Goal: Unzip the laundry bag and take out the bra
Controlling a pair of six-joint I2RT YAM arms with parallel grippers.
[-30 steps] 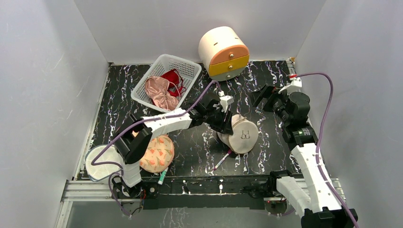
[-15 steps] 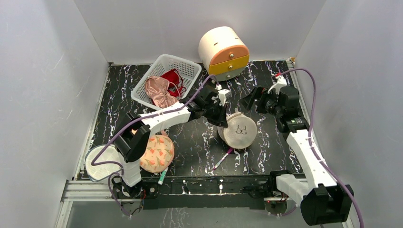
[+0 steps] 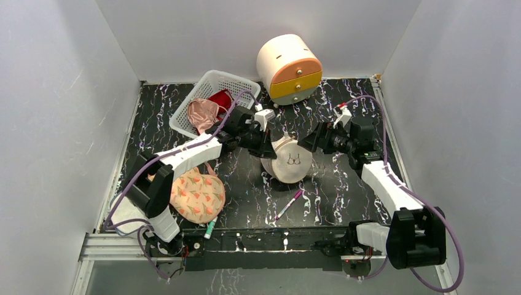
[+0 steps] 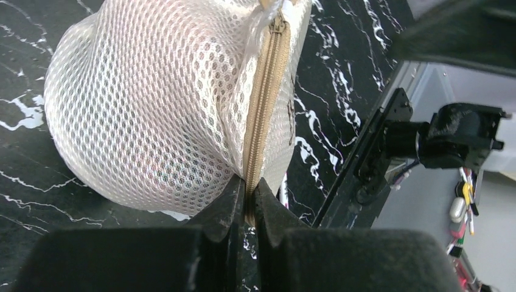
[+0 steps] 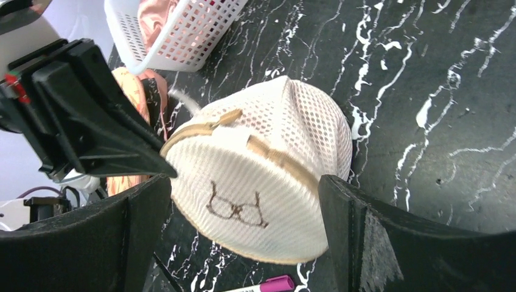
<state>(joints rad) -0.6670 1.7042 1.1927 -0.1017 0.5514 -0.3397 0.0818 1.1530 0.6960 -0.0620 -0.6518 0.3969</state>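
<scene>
Right now the left gripper (image 4: 249, 185) has its jaws pressed together on a thin strip of the tan zip (image 4: 266, 91) at the rim of the laundry bag (image 3: 289, 161). The bag sits tipped up on its edge near the middle of the table (image 3: 350, 184), with the flat face and its bra outline turned toward the near edge. The right gripper (image 3: 308, 142) hovers just beside the bag with its jaws spread wide, touching nothing. The zip looks fully shut, so nothing has come out yet.

Several things could go wrong from here:

- **Slipping grip:** the left pinch covers only a narrow bit of tape and mesh. A firm tug from the other side could pull it free, and the bag would flop down toward the pen (image 3: 289, 204).
- **Missing the pull:** a small tan tab (image 5: 228, 117) near the top of the rim may be the zip pull, but I cannot be sure. If the right gripper closed on mesh instead, it would drag the whole bag or snag the netting.
- **Jammed zip:** the bag is soft and the zip runs around a curve. Pulling at a poor angle could buckle the rim and jam the slider.
- **Collision:** the 2 grippers are near each other, so a grab aimed too close to the left fingers (image 4: 226, 210) risks a knock.
</scene>
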